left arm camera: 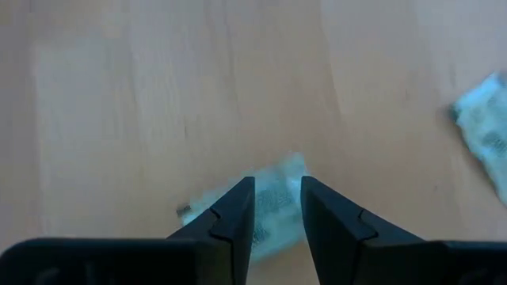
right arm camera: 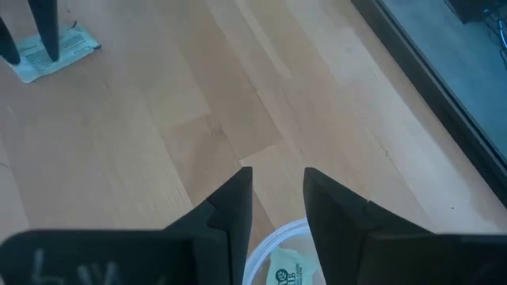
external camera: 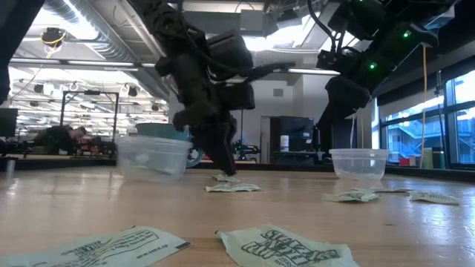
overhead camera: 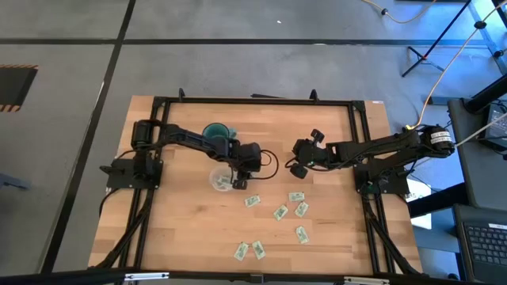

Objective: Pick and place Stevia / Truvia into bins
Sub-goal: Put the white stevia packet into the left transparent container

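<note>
Left pincer (left arm camera: 277,207), fingers parted and holding nothing, stood directly over a sachet (left arm camera: 273,198) flat on the counter (left arm camera: 158,95), straddling its skewed long axis.

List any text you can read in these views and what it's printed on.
"STEVIA": apparently, large green print on the nearest sachet, low view; smaller words unreadable.
Fine print on the sachet beside it: too small to read.
Green letters on the sachet in the cup, inside the clear cup: partly hidden, unreadable.
Other sachets, high view: too small.
</note>
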